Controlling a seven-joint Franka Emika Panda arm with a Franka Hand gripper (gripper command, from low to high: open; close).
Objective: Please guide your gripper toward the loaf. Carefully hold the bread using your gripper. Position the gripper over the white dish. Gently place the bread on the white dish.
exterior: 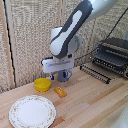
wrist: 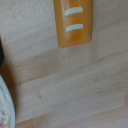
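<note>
The small orange-brown oblong loaf [exterior: 60, 91] lies flat on the light wooden tabletop [exterior: 95, 102] at centre frame in the exterior view — just right of the round yellow bowl [exterior: 42, 84] and apart from the large white dish with a thin brownish patterned ring [exterior: 32, 111] at lower left. The white boxy gripper [exterior: 58, 75] hangs above and slightly behind the loaf, not touching it; its fingers are apart. In the wrist view the loaf [wrist: 73, 21] shows two pale stripes — the dish's rim [wrist: 4, 107] is visible at the frame edge.

Wooden table [exterior: 95, 100]: white dish [exterior: 32, 111] near the front edge, yellow bowl [exterior: 42, 84], loaf [exterior: 60, 91], and black rack [exterior: 111, 57] behind.

Even, soft light; wrist view seemingly blurred.
</note>
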